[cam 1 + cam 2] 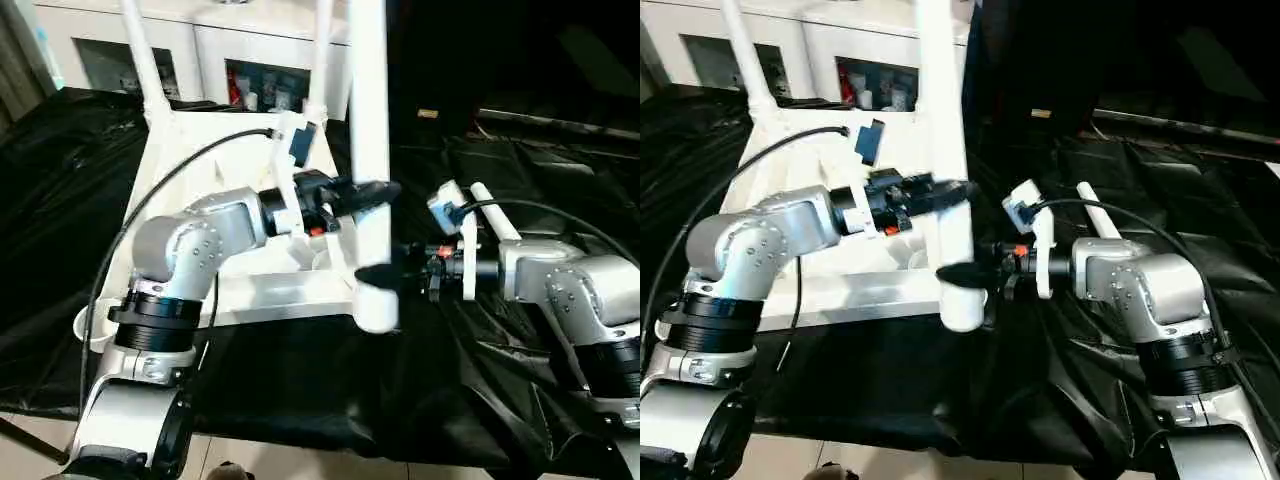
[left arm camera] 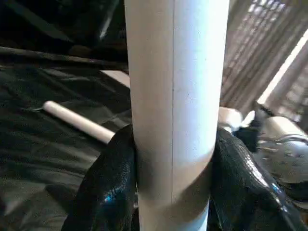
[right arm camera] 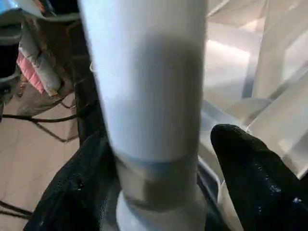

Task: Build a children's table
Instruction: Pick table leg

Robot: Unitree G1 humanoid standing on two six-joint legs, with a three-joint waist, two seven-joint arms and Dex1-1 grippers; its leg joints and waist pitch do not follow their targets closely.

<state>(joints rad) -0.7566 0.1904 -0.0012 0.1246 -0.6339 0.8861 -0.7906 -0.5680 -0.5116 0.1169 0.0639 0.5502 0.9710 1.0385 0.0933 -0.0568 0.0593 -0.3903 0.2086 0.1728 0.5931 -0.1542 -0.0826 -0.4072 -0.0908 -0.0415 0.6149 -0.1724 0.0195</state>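
The children's table top point(image 1: 185, 165) lies upside down on black cloth, ribbed side up. Two white legs point(image 1: 140, 55) point(image 1: 322, 50) stand in its far corners. A third leg point(image 1: 368, 100) stands upright at the near right corner socket point(image 1: 376, 310). My left gripper point(image 1: 375, 190) is shut on this leg at mid height, its fingers point(image 2: 108, 192) pressed on both sides. My right gripper point(image 1: 965, 272) is open around the leg's lower end, one finger point(image 3: 250, 173) standing apart from the tube. Another leg point(image 1: 495, 210) lies on the cloth to the right.
A white cabinet point(image 1: 200, 45) with shelves stands behind the table top. The black cloth point(image 1: 300, 380) covers the work surface to its near edge, with floor below. Cables run from both wrists over the work.
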